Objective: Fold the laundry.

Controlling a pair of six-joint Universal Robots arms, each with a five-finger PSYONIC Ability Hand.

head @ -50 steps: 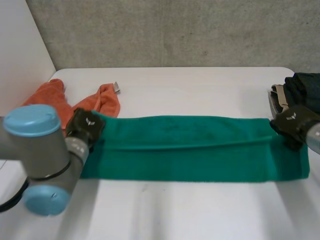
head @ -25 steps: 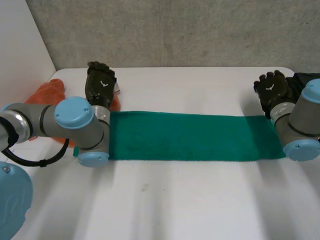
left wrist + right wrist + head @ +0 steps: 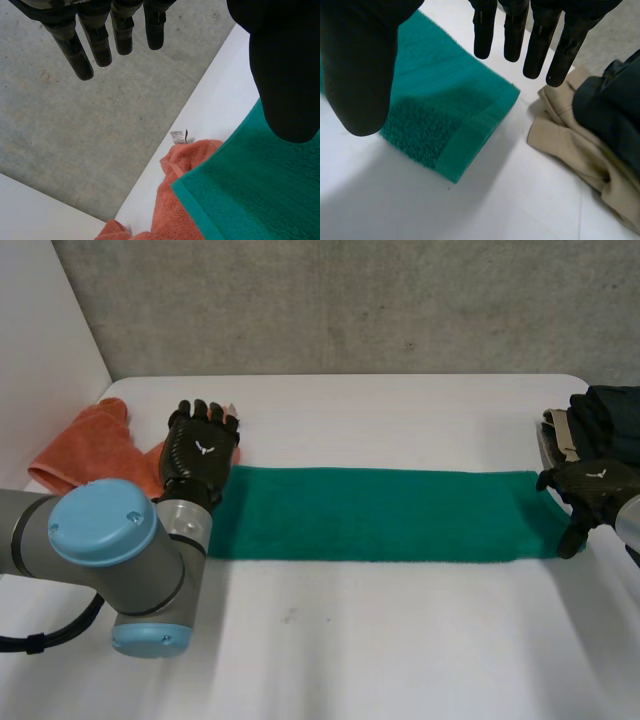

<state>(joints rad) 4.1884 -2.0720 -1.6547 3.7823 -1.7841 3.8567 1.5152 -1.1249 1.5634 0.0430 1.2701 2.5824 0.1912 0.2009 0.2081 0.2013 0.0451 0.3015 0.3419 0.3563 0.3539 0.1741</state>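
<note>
Folded green terry towel strip [image 3: 380,513] flat on white table [image 3: 380,650], left hand [image 3: 200,450] open-fingered, empty, over its left end, right hand [image 3: 590,490] likewise at right end, crumpled orange cloth [image 3: 90,445] touching left corner, grey concrete wall [image 3: 350,300] behind

Saw green towel [image 3: 380,515] stretched long across white table [image 3: 400,640]; found left hand [image 3: 200,452], fingers straight, at its left end by orange cloth [image 3: 90,445]; right hand [image 3: 590,490] at the other, near dark clothes [image 3: 612,412].

Plain teal-green towel [image 3: 380,512]; orange cloth [image 3: 90,445] with white tag [image 3: 178,136]; beige garment [image 3: 570,140]; dark garment [image 3: 615,110]; white table [image 3: 400,650].
</note>
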